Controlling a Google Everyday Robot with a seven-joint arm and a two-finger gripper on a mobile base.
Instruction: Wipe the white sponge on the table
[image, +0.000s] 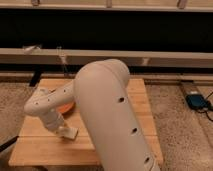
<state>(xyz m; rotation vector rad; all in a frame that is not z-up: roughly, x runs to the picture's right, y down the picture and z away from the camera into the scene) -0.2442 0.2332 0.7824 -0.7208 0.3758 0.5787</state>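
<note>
The white sponge (70, 133) lies flat on the light wooden table (45, 147), toward its front left. My gripper (62, 129) is at the sponge's left end, at the end of the white forearm. The large white arm (107, 110) covers the middle of the table. An orange bowl (66, 107) shows only as a sliver behind the forearm.
A translucent cup (62, 64) stands at the table's far edge. A blue device (198, 101) with a cable lies on the speckled floor to the right. A long bench and dark wall run behind the table.
</note>
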